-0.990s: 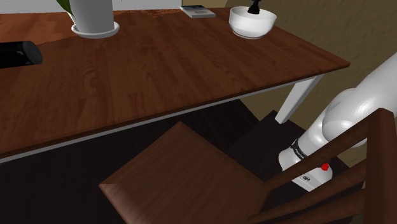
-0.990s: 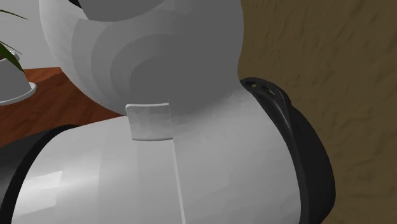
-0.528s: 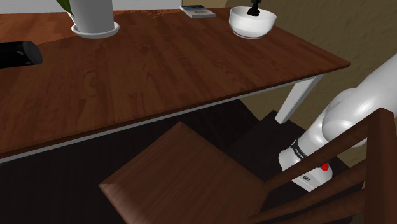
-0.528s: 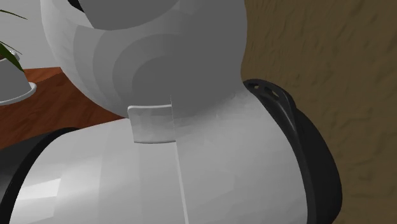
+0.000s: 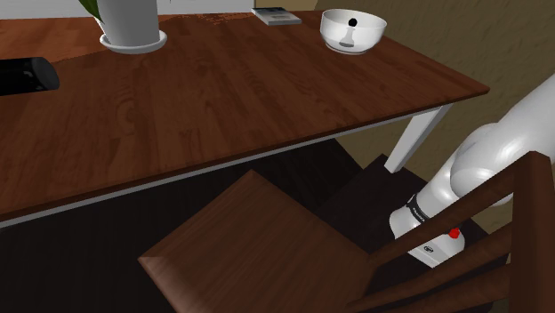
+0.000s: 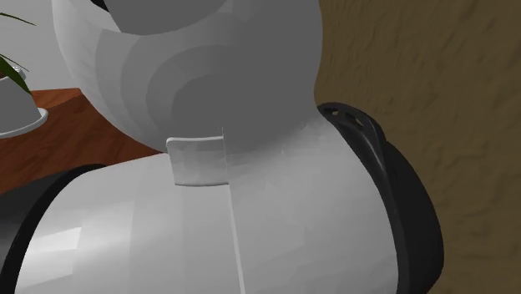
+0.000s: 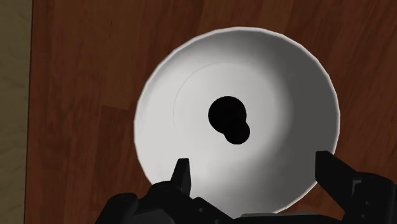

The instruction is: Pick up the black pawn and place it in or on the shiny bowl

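A white bowl [image 5: 353, 31] stands near the far right corner of the brown wooden table [image 5: 222, 98] in the shoulder view. The black pawn [image 5: 353, 22] rests inside it, free of any grip. From straight above, the wrist view shows the bowl [image 7: 280, 76] with the pawn [image 7: 229, 119] standing upright at its bottom. My gripper [image 7: 254, 175] hangs above the bowl, open, its two black fingers [image 7: 182, 175] spread wide on either side and touching nothing.
A white plant pot [image 5: 132, 27], a flat book [image 5: 276, 15] and a black object [image 5: 27, 76] also sit on the table. A wooden chair [image 5: 267, 240] stands in front of it. My white arm [image 6: 209, 125] blocks most of the second exterior view.
The fingers have opened and the pawn has dropped from just above the bowl's rim into the bowl. The arm has barely moved.
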Robot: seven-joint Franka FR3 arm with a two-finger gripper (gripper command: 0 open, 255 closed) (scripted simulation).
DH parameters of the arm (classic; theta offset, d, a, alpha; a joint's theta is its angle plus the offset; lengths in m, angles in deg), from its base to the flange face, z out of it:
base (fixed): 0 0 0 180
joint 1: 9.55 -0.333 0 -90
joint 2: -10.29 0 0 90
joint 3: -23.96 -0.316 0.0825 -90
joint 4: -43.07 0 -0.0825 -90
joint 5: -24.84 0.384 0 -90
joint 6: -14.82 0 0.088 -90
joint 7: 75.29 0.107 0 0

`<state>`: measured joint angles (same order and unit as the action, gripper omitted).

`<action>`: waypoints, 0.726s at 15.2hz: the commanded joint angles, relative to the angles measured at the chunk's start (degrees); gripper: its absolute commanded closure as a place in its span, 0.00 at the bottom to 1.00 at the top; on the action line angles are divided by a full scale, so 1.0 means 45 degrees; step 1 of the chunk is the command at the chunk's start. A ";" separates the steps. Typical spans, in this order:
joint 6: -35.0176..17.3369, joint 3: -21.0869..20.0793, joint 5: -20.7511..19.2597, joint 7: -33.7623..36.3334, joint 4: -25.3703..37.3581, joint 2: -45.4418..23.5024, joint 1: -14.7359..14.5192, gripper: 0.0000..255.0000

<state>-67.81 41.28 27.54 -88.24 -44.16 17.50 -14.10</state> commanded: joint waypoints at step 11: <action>0.1724 0.0194 0.0287 -0.0151 0.2538 -0.0870 0.0098 0.00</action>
